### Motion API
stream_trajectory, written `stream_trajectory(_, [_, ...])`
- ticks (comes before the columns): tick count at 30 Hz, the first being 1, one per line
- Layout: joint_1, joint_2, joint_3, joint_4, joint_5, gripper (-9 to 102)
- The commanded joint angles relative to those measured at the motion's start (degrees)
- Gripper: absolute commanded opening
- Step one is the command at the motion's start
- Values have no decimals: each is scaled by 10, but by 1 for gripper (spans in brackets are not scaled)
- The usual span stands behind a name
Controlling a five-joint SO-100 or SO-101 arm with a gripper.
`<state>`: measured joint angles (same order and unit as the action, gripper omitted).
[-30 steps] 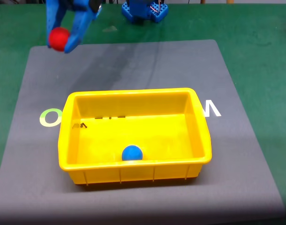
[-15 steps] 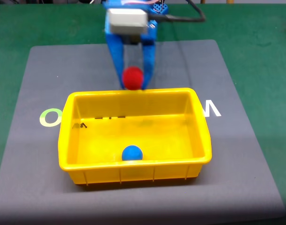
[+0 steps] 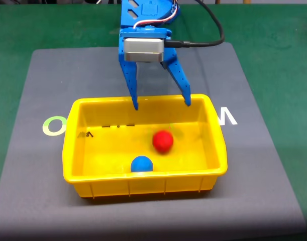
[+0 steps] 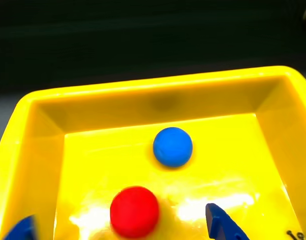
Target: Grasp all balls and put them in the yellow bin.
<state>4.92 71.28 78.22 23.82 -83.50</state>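
Grey mat [image 3: 53,201] lettering partly hidden by yellow bin [image 3: 69,150].

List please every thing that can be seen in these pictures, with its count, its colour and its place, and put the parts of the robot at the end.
yellow bin: one, bright yellow, on the grey mat, centre of the fixed view.
red ball: one, red, inside the bin, near its middle.
blue ball: one, blue, inside the bin, by the wall nearest the fixed camera.
dark marks: a few, dark, on the bin's far inner wall.
grey mat: one, grey with partly covered letters, under the bin.
green surface: one, green, around the mat.
black cable: one, black, running from the arm.
gripper: one, blue, open, above the bin's far rim.
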Motion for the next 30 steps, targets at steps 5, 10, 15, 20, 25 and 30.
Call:
stream_trajectory(5, [0, 55, -47, 37, 11, 41])
stream_trajectory(10, [-21, 192, 4, 149, 21, 31])
stream_trajectory(15, [-66, 390, 147, 286, 7, 17])
stream_trajectory(20, [-98, 585, 387, 327, -8, 0])
stream_trajectory(25, [-79, 770, 656, 328, -63, 0])
stream_trajectory(30, [-68, 881, 825, 339, -79, 0])
